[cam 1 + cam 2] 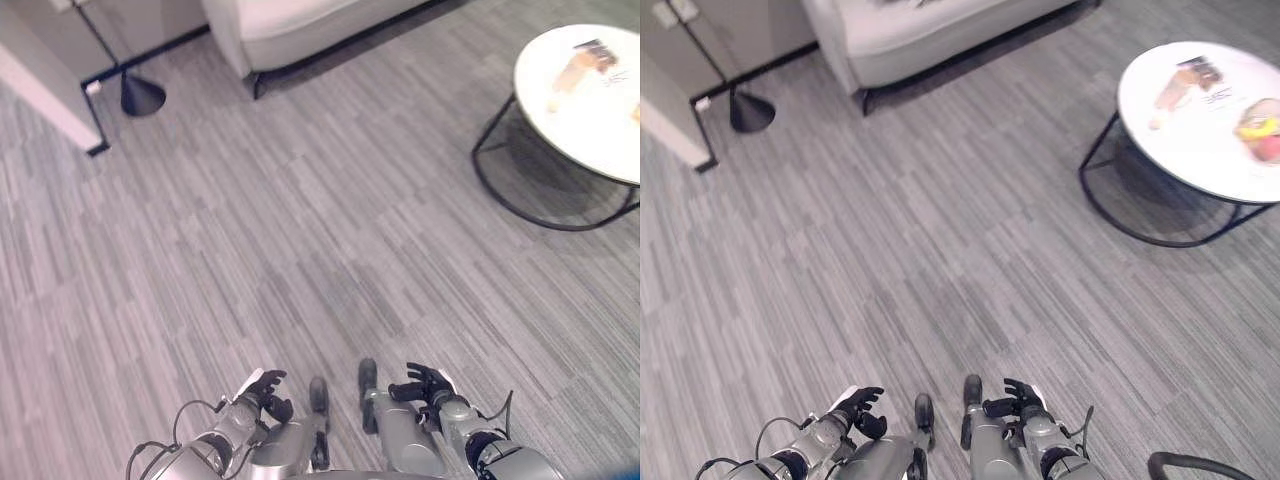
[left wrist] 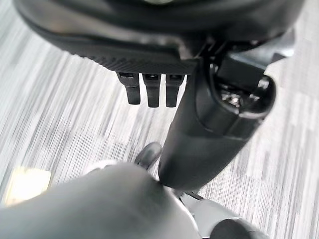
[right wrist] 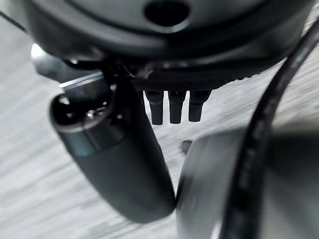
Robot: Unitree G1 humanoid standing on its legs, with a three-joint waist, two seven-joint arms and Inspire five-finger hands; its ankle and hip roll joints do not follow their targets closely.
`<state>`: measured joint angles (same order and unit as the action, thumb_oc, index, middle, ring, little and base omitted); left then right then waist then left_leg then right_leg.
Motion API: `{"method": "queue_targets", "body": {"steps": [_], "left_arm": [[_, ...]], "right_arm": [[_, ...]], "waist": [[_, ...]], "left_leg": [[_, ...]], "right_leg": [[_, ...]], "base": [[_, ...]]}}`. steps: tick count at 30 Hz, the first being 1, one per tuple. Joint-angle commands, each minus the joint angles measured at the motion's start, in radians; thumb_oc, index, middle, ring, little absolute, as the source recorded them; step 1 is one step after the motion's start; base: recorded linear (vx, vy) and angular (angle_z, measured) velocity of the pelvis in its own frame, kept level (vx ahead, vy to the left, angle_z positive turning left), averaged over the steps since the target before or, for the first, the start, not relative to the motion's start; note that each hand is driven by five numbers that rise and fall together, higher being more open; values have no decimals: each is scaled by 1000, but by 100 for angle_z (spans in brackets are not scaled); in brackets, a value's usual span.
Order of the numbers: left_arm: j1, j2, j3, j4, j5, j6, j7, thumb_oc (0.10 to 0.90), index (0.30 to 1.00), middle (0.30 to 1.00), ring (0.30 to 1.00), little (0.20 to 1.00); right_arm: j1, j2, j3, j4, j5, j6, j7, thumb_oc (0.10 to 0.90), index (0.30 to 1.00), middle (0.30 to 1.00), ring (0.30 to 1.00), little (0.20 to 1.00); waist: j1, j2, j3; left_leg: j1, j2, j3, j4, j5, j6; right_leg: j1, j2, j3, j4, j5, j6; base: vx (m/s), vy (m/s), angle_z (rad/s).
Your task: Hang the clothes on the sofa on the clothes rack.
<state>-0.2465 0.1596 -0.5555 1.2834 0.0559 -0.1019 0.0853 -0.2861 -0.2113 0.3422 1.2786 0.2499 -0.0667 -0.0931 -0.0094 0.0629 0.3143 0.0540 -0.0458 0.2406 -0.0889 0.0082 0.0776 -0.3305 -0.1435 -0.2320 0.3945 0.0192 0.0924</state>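
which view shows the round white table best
The right eye view: the round white table shows nearly whole, with its dark wire frame and small items on top. The left eye view cuts it off at the picture's edge. The wrist views look at the hands and floor.

Cut off at the edges, and too small to read

The sofa (image 1: 910, 35) is cropped by the top edge, with any clothes on it out of sight; the round counter (image 1: 590, 100) runs off the right edge; the items on it (image 1: 1185, 85) are too small to identify; the stand (image 1: 100, 85) shows only its base and lower pole.
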Motion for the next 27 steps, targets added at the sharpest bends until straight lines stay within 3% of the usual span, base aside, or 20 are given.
{"method": "queue_targets", "body": {"steps": [1,2,4,6,7,10,11,12,14,15,16,17,18,19,20,21,23,24,25,27], "left_arm": [[26,-23,-46,63,116,5,-40,800,900,900,900,900],[26,-22,-46,63,116,5,-40,800,900,900,900,900],[15,-19,-63,66,159,-4,-46,800,900,900,900,900],[-25,-19,-94,46,176,-20,-27,800,900,900,900,900],[-41,-22,-115,30,170,-26,-31,800,900,900,900,900],[-39,-21,-128,10,169,-30,-30,800,900,900,900,900],[-26,-19,-153,-16,178,-26,-24,800,900,900,900,900],[-21,-24,-151,-26,161,-24,-28,800,900,900,900,900],[-9,-29,-109,-8,97,-20,-30,800,900,900,900,900],[-1,-20,-52,14,28,-22,-21,800,900,900,900,900],[-2,-19,-52,14,27,-22,-21,800,900,900,900,900],[5,-3,0,15,-9,-18,-14,800,900,900,900,900],[4,-3,0,15,-9,-18,-14,800,900,900,900,900],[12,5,28,16,-23,-16,-9,800,900,900,900,900],[25,16,77,21,-42,-14,-2,800,900,900,900,900],[41,21,109,37,-57,-12,2,800,900,900,900,900],[70,29,174,81,-89,-4,1,800,900,900,900,900],[90,37,212,108,-107,0,1,800,900,900,900,900],[128,42,260,148,-139,6,-7,800,900,900,900,900],[140,41,272,166,-153,8,-11,800,900,900,900,900]], "right_arm": [[101,25,31,39,21,24,30,800,900,900,900,900],[101,25,31,39,22,24,30,800,900,900,900,900],[113,31,-27,80,139,30,54,800,900,900,900,900],[154,51,-116,148,298,47,71,800,900,900,900,900],[178,55,-169,177,398,50,79,800,900,900,900,900],[177,47,-200,196,446,57,78,800,900,900,900,900],[162,26,-220,228,444,55,57,800,900,900,900,900],[155,17,-217,239,422,52,51,800,900,900,900,900],[157,4,-188,246,345,45,49,800,900,900,900,900],[161,-16,-131,221,232,32,45,800,900,900,900,900],[160,-16,-131,221,232,32,45,800,900,900,900,900],[152,-40,-76,187,125,31,37,800,900,900,900,900],[151,-39,-76,187,124,32,37,800,900,900,900,900],[137,-51,-48,167,77,36,37,800,900,900,900,900],[104,-65,-13,130,33,29,37,800,900,900,900,900],[89,-69,-4,114,38,22,39,800,900,900,900,900],[78,-66,-15,87,75,14,51,800,900,900,900,900],[76,-60,-16,76,91,10,58,800,900,900,900,900],[65,-36,-2,61,98,0,64,800,900,900,900,900],[60,-22,4,60,94,-1,63,800,900,900,900,900]], "waist": [[1,-35,-78],[2,-37,-79],[-25,-43,-98],[-48,-41,-122],[-54,-43,-145],[-57,-38,-166],[-47,-25,-188],[-38,-6,-191],[-3,-4,-206],[43,-36,-198],[38,-40,-200],[90,-73,-172],[86,-77,-174],[111,-83,-159],[152,-93,-145],[168,-93,-144],[193,-94,-155],[212,-84,-163],[266,-66,-171],[289,-70,-172]], "left_leg": [[12,26,-122,3,-94,-32],[9,24,-121,3,-91,-32],[78,43,-95,8,-137,-45],[149,64,-140,2,-170,-69],[196,89,-179,2,-195,-82],[223,116,-202,2,-210,-94],[240,187,-226,37,-195,-110],[221,229,-239,88,-160,-125],[142,260,-268,236,-25,-141],[31,253,-322,434,75,-115],[24,249,-327,435,80,-115],[-93,205,-352,596,74,-81],[-100,200,-354,597,77,-80],[-150,152,-358,639,37,-75],[-232,70,-358,619,-3,-82],[-245,63,-334,550,-32,-87],[-274,36,-282,378,-26,-87],[-287,10,-277,265,27,-86],[-328,-46,-334,70,136,-91],[-370,-58,-363,33,156,-100]], "right_leg": [[65,-30,27,-268,94,53],[63,-30,28,-273,99,52],[18,-10,73,-391,165,74],[-10,-22,129,-439,198,94],[-3,-28,148,-408,206,93],[3,-26,144,-377,192,90],[13,-14,131,-282,154,73],[29,4,112,-261,126,58],[109,35,61,-292,109,15],[201,49,31,-349,103,-29],[199,45,27,-352,106,-29],[263,41,24,-399,85,-51],[260,36,21,-400,87,-50],[289,38,37,-416,75,-54],[334,31,46,-441,50,-46],[356,34,41,-452,30,-39],[396,46,31,-467,-4,-35],[423,69,38,-475,-19,-37],[492,108,75,-480,-69,-48],[517,113,97,-477,-94,-54]], "base": [[148,-75,-71],[321,-116,-128],[449,-134,-146],[701,-210,-67],[648,-205,7],[442,-155,53],[424,-213,11],[547,-308,11],[407,-339,47],[332,-320,75],[438,-406,82],[173,-176,52],[288,-209,40],[306,-52,29],[461,-61,38],[476,-27,20],[405,10,-2],[641,55,10],[505,48,12],[424,53,-4]]}}
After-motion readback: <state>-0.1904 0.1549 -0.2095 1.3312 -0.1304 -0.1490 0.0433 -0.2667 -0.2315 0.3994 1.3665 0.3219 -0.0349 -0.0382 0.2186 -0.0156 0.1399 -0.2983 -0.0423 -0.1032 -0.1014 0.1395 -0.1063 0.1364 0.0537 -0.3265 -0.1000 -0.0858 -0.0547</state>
